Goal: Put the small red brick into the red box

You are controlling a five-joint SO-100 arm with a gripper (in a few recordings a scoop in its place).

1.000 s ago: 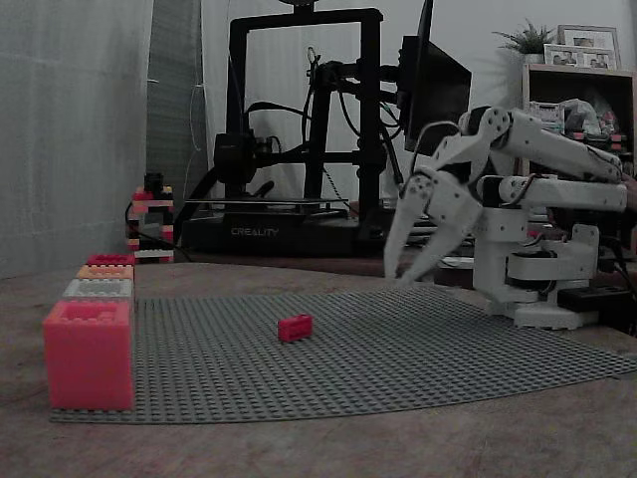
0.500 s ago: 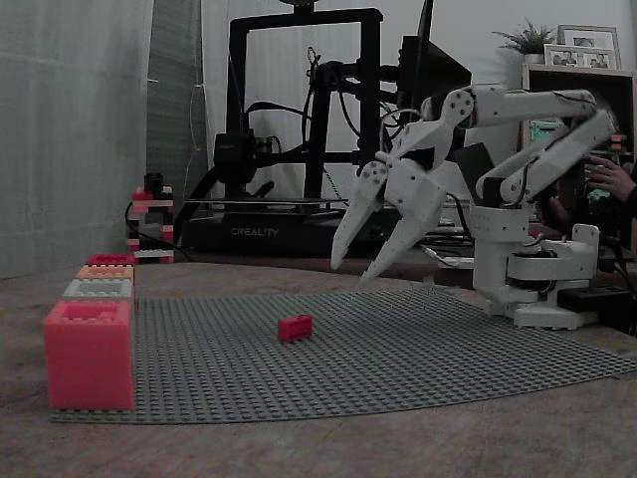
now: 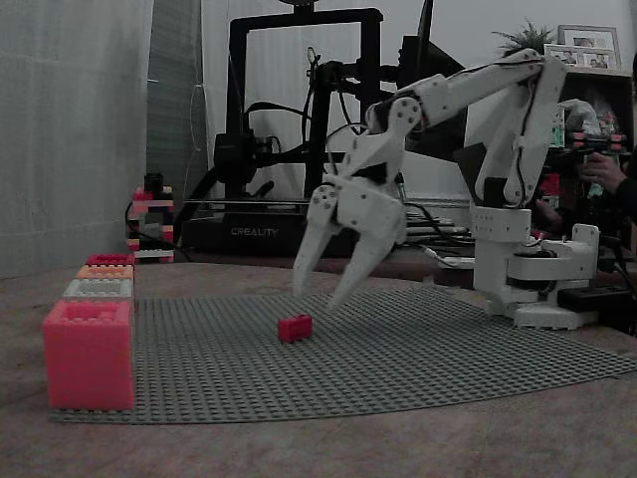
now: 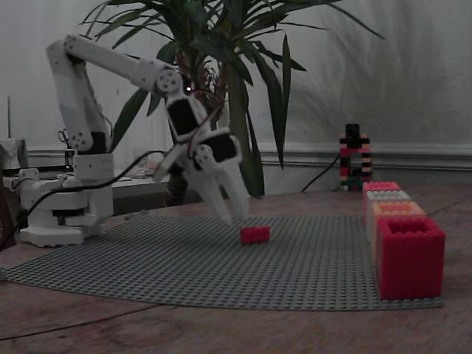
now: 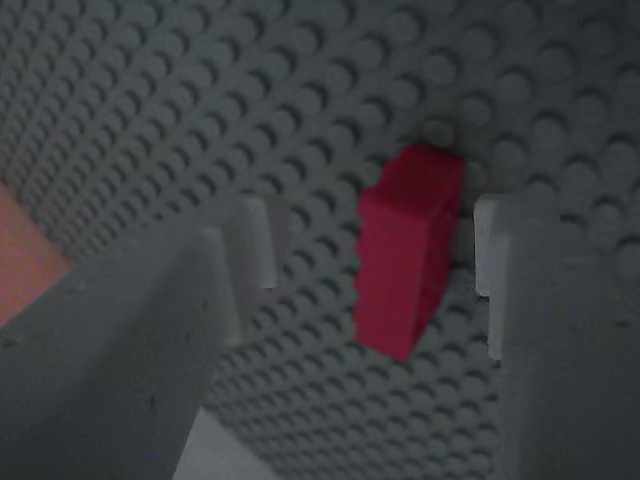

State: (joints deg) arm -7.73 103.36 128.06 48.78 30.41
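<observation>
The small red brick (image 3: 295, 327) (image 4: 254, 234) lies on the grey studded baseplate (image 3: 418, 349) (image 4: 147, 258), near its middle. My white gripper (image 3: 317, 296) (image 4: 234, 217) hangs open just above and beside it, fingertips pointing down and not touching it. In the wrist view the brick (image 5: 410, 250) sits between the two spread fingers (image 5: 240, 270), closer to the right one. The red box (image 3: 109, 259) (image 4: 382, 186) is the farthest in a row of boxes along the plate's edge, well away from the gripper.
The row also holds a large pinkish box (image 3: 88, 354) (image 4: 410, 254), a grey box (image 3: 98, 289) and an orange box (image 3: 105, 271). A small brick tower (image 3: 151, 219) and a 3D printer (image 3: 299, 129) stand behind. The arm's base (image 3: 528, 269) sits at the plate's side.
The arm has reached out from its base across the plate and lowered, bringing the open gripper down next to the brick. The brick has not moved.
</observation>
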